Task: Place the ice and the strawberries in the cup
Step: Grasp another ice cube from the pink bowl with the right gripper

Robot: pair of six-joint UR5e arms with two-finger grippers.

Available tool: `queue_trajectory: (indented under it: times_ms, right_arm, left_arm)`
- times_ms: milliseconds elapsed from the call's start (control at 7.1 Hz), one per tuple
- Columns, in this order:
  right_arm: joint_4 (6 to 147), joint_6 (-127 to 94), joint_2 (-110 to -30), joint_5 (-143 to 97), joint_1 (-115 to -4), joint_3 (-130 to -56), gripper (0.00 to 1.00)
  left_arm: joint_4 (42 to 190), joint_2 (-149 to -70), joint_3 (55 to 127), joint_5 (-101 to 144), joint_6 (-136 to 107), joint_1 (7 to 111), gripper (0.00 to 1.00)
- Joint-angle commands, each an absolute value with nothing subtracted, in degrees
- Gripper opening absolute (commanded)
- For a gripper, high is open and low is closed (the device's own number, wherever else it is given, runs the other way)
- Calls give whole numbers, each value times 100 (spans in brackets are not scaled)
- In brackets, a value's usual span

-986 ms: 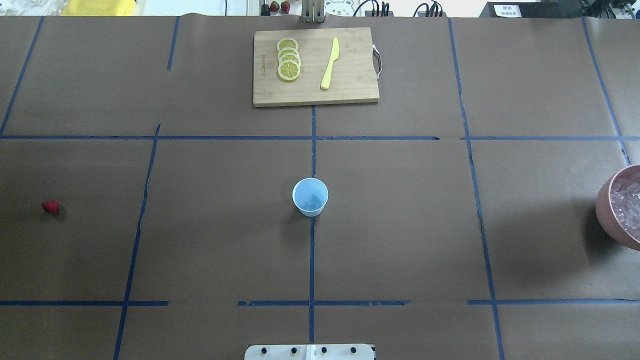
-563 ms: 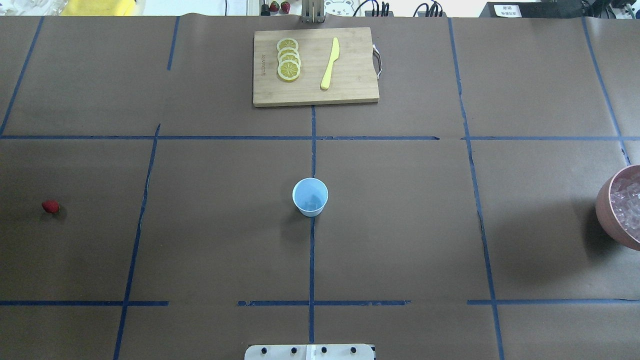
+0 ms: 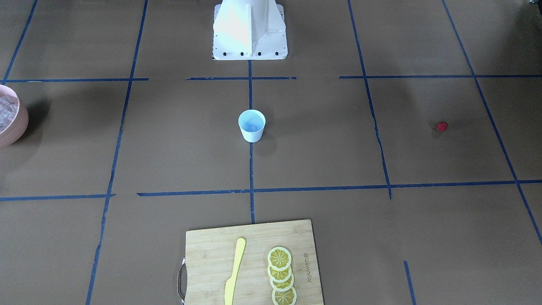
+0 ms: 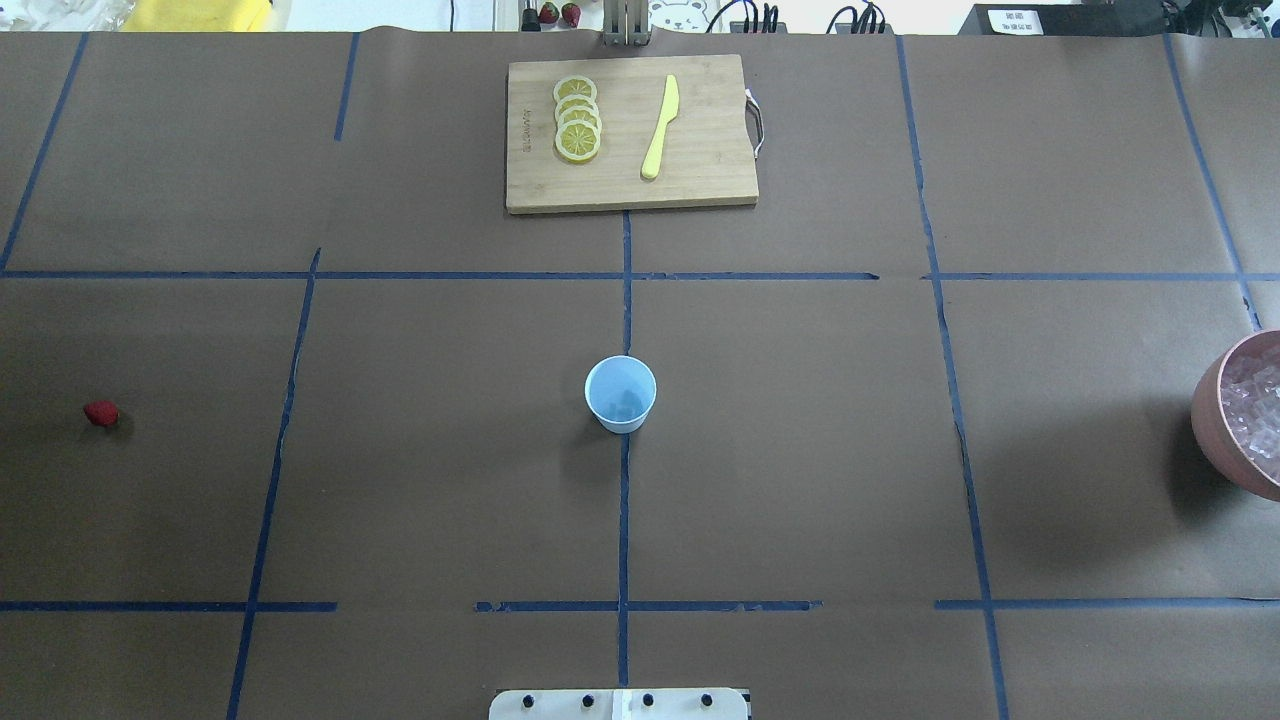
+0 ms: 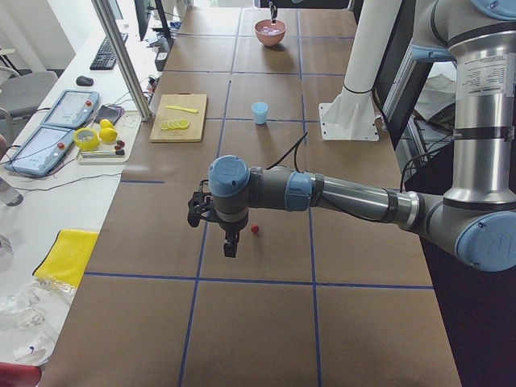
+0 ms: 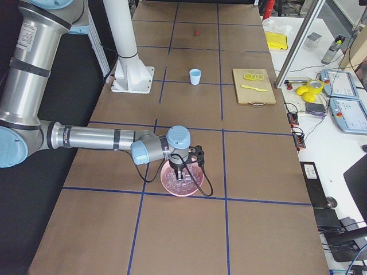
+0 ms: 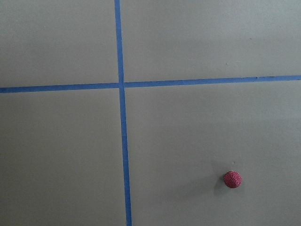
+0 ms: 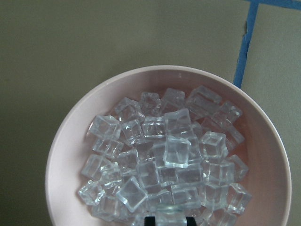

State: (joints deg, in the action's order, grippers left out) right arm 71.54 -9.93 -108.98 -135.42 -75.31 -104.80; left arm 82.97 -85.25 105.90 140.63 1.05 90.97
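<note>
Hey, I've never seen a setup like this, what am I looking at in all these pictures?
Two robot arms work at a brown table. Two pictures look down on it from opposite sides, two look along it from its ends, and two come from wrist cameras. In the middle stands a cup; a board with lemon slices and a knife lies farther out. The left hand hangs near a strawberry, the right hand over a bowl of ice. The left hand is empty, though whether it is open I cannot tell; the right hand holds an ice cube.
</note>
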Motion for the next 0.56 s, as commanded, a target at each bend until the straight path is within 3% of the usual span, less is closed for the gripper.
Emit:
queue_trajectory:
  times_ms: [0,422]
  right_arm:
    - [7172,-1071,-10855,-13762,-7690,-10608,0]
    - [7260,-3218,-10085,-13729,-7122,-11134,0]
  left_arm:
    - [8306,-8525,10582,14063,105,9097,100]
    - [8314,-8525,10547,14063,105,9097,100]
